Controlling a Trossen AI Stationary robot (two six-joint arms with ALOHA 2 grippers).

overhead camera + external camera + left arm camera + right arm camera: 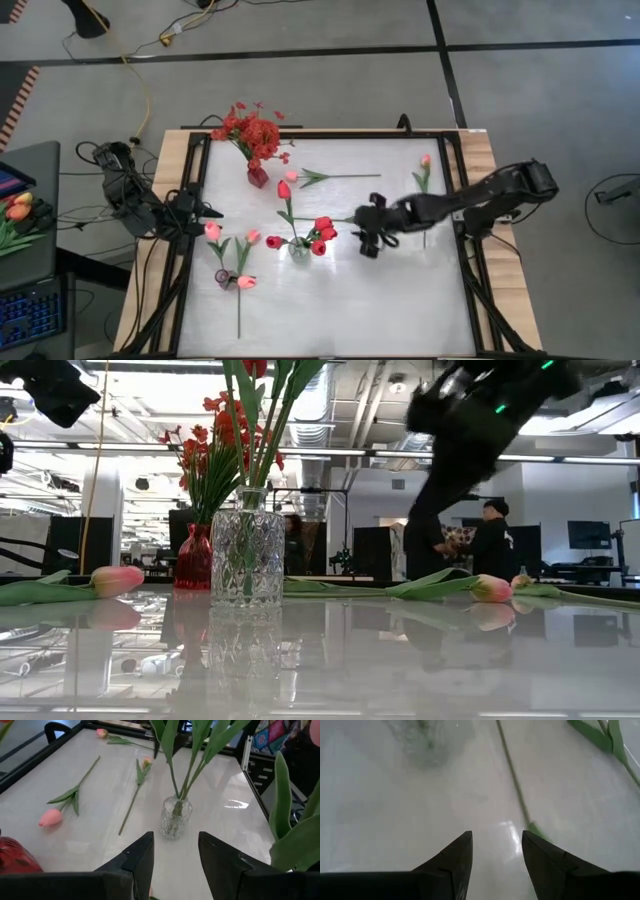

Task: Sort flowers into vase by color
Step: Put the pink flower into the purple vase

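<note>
White desk (330,300) under the lights. Left hand (205,211) waits at the desk's left edge, fingers parted and empty. Red tulips stand in the clear glass vase (299,248), mid-desk. Right hand (368,238) hovers just beside it, fingers apart and empty, over a green stem (512,780) whose bloom is hidden.

Right claw (496,851): both fingers apart, nothing between them, above the desk (380,820).
Stem (512,780): thin, green, lying flat on the desk.
Leaves (600,737): green, at far corner.
</note>
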